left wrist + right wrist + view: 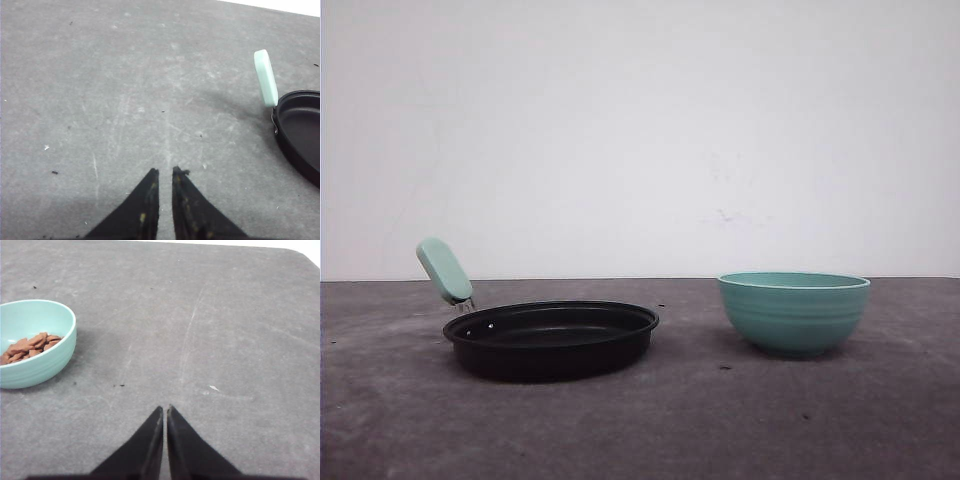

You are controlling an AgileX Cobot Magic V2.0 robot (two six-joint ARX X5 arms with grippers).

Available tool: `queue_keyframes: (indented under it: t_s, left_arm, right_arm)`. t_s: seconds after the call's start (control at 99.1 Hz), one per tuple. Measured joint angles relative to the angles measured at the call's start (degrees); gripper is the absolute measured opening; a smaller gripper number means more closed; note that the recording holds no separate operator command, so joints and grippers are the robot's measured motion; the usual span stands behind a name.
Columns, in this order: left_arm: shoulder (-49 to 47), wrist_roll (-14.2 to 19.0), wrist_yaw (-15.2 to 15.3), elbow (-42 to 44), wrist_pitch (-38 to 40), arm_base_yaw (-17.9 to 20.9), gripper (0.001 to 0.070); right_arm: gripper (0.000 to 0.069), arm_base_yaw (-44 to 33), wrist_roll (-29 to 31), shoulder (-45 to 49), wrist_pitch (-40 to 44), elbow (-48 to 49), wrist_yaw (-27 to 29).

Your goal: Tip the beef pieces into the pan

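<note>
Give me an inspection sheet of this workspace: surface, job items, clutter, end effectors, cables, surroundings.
Surface: grey table, scuffed, with pale scratches and small dark specks.
Job items: black pan upright on the left, its mint handle angled up at the rear left; nothing seen inside it. Beef pieces heaped in the teal bowl on the right. Pan and bowl stand apart.
Clutter: a few crumbs and one small white fleck on the table.
End effectors: left end effector and right end effector both shut, holding nothing, over bare table.
Cables: nothing seen.
Surroundings: plain white wall behind the table.
</note>
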State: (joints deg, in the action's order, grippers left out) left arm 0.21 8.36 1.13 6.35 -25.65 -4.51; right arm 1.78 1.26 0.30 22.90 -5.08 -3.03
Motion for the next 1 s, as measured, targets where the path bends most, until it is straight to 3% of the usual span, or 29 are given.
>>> queue_keyframes:
  t_s: [0.807, 0.888, 0.999]
  left_arm:
    - [0.00, 0.15, 0.00, -0.07, 0.31, 0.00, 0.0022]
    - [0.00, 2.60, -0.79, -0.26, 1.27, 0.00, 0.0022]
    - [0.00, 10.12, -3.04, -0.46, 2.25, 0.00, 0.0022]
  right_arm:
    - [0.0011, 0.00, 3.10, 0.11, -5.29, 0.87, 0.37]
    - [0.0011, 0.00, 3.69, 0.11, -8.35, 0.87, -0.09]
    - [0.0011, 0.00, 6.05, 0.11, -13.35, 0.87, -2.25]
